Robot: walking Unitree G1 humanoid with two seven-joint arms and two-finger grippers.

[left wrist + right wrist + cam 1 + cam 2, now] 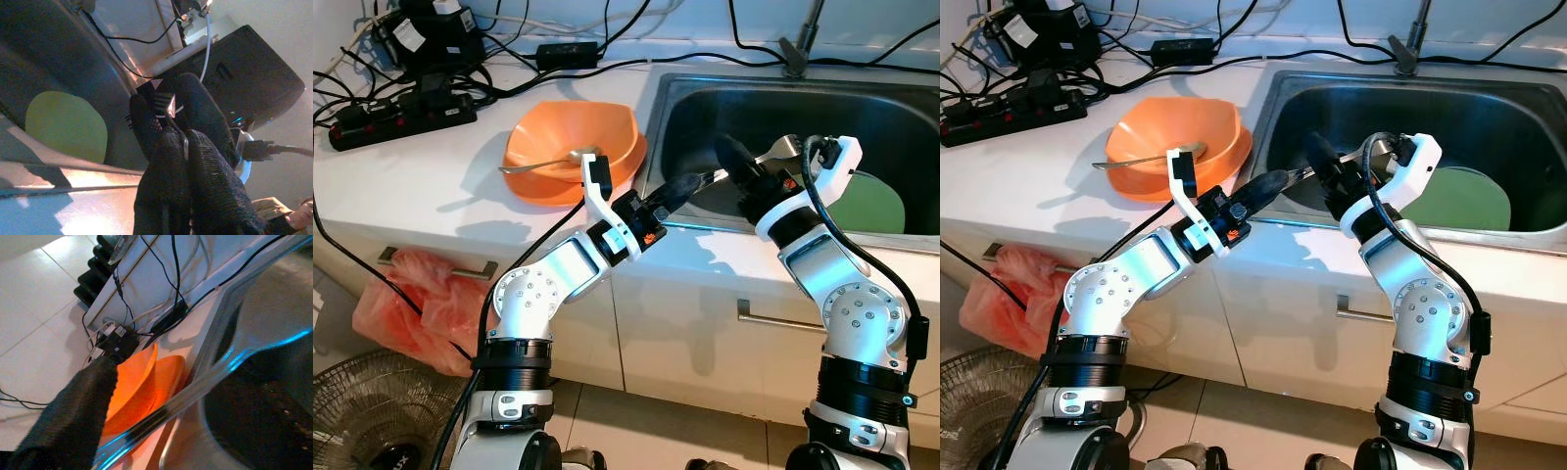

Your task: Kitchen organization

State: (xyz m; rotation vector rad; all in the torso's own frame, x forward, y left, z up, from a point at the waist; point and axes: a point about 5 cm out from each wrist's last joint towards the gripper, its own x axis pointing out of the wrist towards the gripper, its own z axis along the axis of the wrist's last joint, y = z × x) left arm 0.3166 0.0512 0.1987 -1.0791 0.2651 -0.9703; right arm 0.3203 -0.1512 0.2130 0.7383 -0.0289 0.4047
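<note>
A thin metal utensil (pixel 165 102) with a fork-like head is held over the sink's front left corner. My left gripper (pixel 705 181) reaches in from the counter side and is shut on its handle. My right gripper (pixel 736 171) sits near the utensil's middle, tip to tip with the left; its grip is not clear. The same shiny handle (pixel 195 387) crosses the right wrist view. An orange bowl (pixel 573 147) with a spoon (pixel 548 163) in it rests on the white counter beside the sink. A green plate (pixel 871 206) lies in the steel sink (pixel 651 127).
A black power strip (pixel 401 117) and tangled cables crowd the counter's back left. The faucet base (pixel 798 49) stands behind the sink. Below are white cabinet fronts with a bar handle (pixel 778 318), a pink plastic bag (pixel 411 304) and a floor fan (pixel 362 411).
</note>
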